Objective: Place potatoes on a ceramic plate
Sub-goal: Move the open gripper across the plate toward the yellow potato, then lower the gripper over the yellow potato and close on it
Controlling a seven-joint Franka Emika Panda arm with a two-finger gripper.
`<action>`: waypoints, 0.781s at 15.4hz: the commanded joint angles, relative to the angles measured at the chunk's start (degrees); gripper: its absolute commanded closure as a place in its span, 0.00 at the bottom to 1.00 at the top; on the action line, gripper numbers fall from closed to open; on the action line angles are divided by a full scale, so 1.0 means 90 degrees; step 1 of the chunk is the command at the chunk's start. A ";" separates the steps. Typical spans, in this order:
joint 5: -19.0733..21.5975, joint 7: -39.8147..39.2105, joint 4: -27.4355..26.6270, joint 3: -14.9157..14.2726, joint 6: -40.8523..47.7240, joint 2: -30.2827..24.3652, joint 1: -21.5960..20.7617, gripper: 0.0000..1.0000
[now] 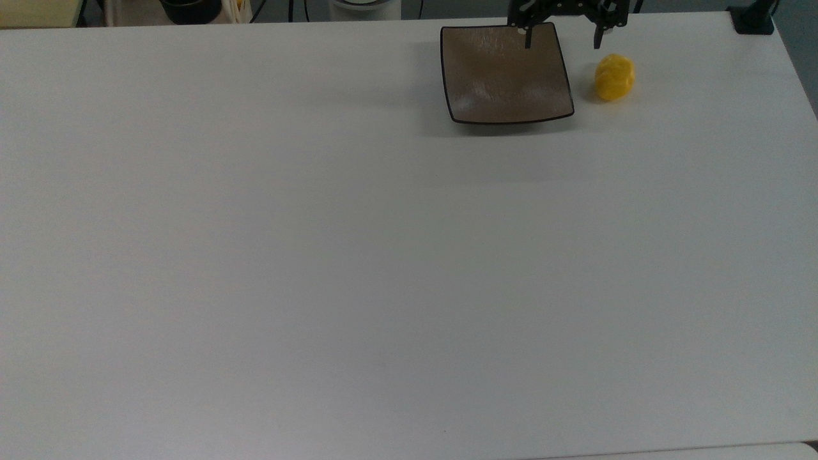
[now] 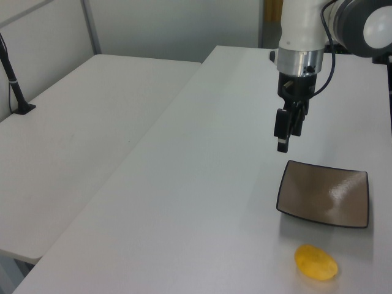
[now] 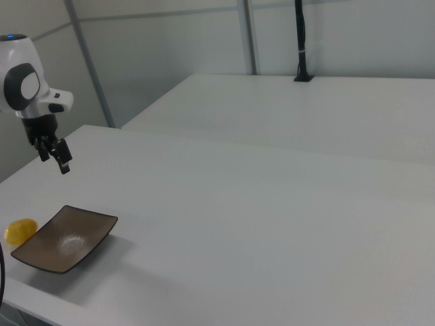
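The potatoes are one small yellow lump lying on the white table, just off the top view's right side of the ceramic plate. That plate is a square, glossy brown dish with nothing on it. My gripper hangs open in the air, one finger over the plate's far right corner and the other above the potatoes' far side. In the left view the gripper is high above the table, beyond the plate and the potatoes. In the right view the gripper hovers above the plate and the potatoes.
A black post base sits at the table's far right corner in the top view. A second white table with a black pole stands alongside. The plate and potatoes lie close to the table's edge.
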State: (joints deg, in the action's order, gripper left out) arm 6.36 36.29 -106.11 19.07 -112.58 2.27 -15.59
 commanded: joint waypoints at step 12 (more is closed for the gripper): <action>0.0446 0.2286 -0.0837 0.0595 -0.1319 0.0352 -0.0524 0.00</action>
State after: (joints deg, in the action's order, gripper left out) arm 9.41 53.59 -112.01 23.14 -121.51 4.17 -19.23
